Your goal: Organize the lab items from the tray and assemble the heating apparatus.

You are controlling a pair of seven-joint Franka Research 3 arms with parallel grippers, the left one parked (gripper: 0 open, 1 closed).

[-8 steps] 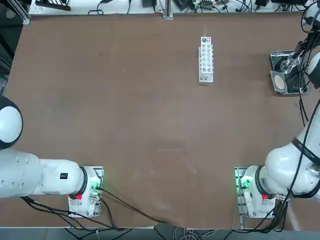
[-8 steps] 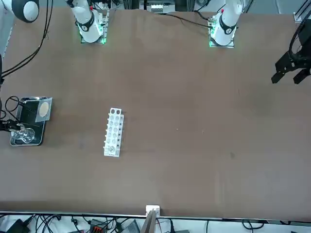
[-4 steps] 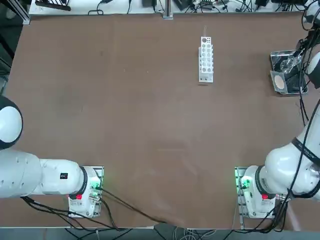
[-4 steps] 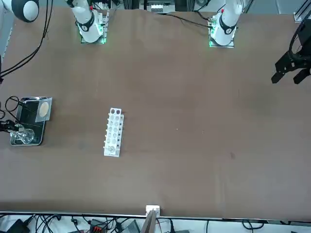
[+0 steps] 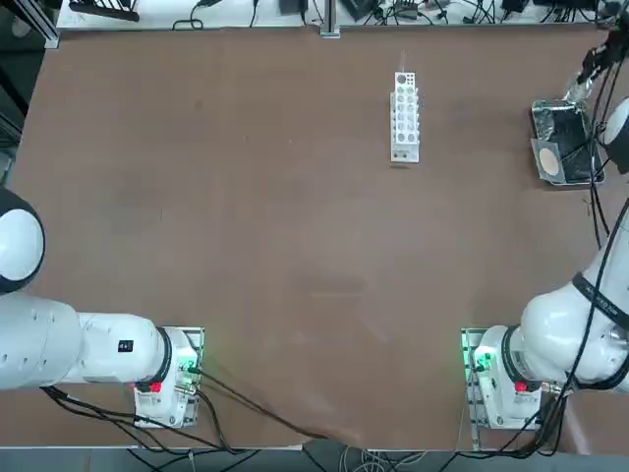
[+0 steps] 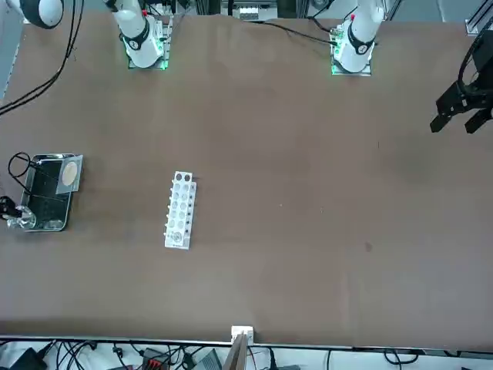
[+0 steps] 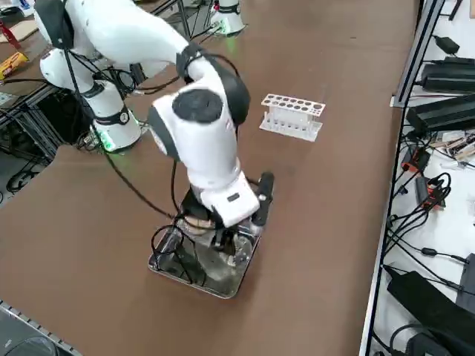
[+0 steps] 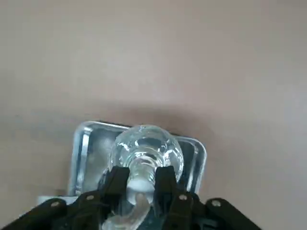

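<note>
Clear glass burner [image 8: 146, 151] with wick, neck clamped between the two fingers of right gripper [image 8: 146, 179], over the tray's [image 7: 193, 276] far edge in top view. Mesh square [image 5: 548, 160] at the tray's near-left corner there. White tube rack [image 5: 404, 118] upright on table [image 5: 295, 226], well apart, left of tray.

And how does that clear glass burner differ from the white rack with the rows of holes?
The clear glass burner is rounded and see-through, while the white rack with rows of holes is straight-sided and solid white. The burner is gripped between the right gripper's fingers, over the shiny metal tray; the rack stands on the brown table, held by nothing. Neither is standing on the tray.
</note>
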